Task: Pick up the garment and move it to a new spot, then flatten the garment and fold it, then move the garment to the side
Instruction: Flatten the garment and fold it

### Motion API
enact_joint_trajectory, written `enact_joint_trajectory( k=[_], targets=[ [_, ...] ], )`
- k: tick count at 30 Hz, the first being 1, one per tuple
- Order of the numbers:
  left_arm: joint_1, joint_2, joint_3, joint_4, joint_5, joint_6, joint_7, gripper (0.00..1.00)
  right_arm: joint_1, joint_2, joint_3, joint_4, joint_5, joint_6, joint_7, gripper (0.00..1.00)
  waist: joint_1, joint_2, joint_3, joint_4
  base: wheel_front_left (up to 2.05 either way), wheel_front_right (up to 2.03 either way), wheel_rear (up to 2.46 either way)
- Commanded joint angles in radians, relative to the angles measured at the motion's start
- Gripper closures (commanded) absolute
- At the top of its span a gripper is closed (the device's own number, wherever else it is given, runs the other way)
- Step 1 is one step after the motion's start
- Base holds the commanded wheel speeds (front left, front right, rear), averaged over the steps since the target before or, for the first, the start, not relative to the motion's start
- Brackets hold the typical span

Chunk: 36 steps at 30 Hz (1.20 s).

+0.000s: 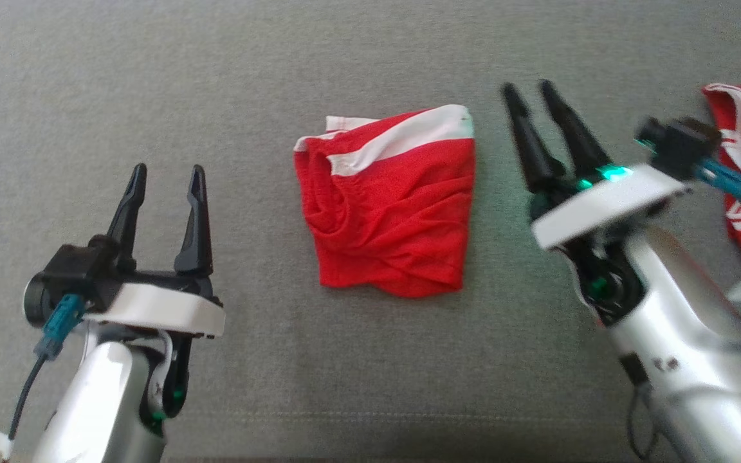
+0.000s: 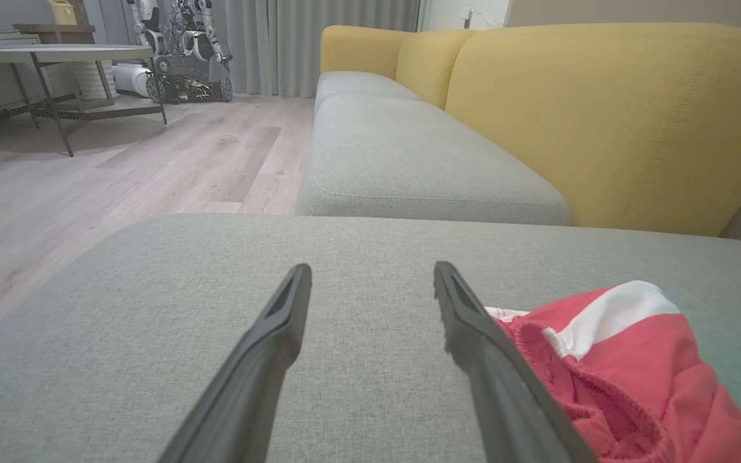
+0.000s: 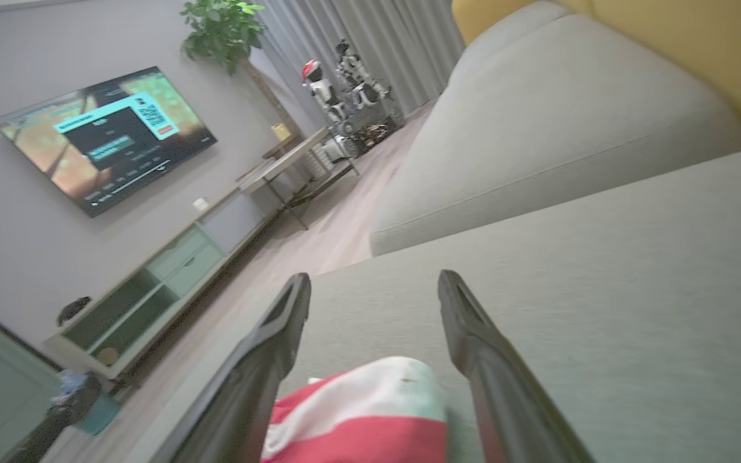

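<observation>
Left end effector [image 1: 170, 170] and right end effector [image 1: 527, 87] are seen wide open, empty; the folded garment [image 1: 386, 212] could be unfolded if only one layer is pinched.

- The left gripper [image 1: 168, 173] sits at the near left, its two dark fingers spread wide, pointing far and holding nothing.
- The right gripper [image 1: 527, 90] reaches farther out on the right, fingers parted and empty, leaning slightly left; it looks blurred.
- Both silver forearms rise from the near edge.
</observation>
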Motion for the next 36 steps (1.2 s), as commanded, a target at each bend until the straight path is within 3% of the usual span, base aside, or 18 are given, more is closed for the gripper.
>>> enact_joint_trajectory(
  k=[1,8,14,23,36],
  targets=[
    [0.002,0.034,0.049,-0.040,0.004,0.008,-0.008,0.00,0.056,-0.012,-0.037,-0.052,-0.043,-0.001,-0.014,0.00,0.0000,0.0000,-0.013,-0.025,0.00,0.00,0.00],
    [0.033,0.053,0.060,-0.061,-0.001,0.020,0.001,0.00,0.193,-0.035,-0.229,-0.156,-0.206,-0.001,-0.002,0.00,0.0000,0.0000,-0.033,-0.064,0.00,0.00,0.00],
    [0.062,0.069,0.064,-0.086,-0.004,0.027,0.013,0.00,0.308,0.016,-0.363,-0.303,-0.393,-0.001,0.066,0.00,0.0000,0.0000,-0.055,-0.080,0.00,0.00,0.00],
    [0.114,0.079,0.050,-0.106,-0.001,0.032,0.014,0.00,0.450,0.085,-0.425,-0.466,-0.538,-0.001,0.156,0.00,0.0000,0.0000,-0.116,-0.082,0.00,0.00,0.00],
    [0.186,0.099,0.022,-0.105,0.015,0.048,0.031,0.00,0.539,0.100,-0.455,-0.518,-0.658,-0.001,0.194,0.00,0.0000,0.0000,-0.203,-0.075,0.00,0.00,0.00]
  ],
)
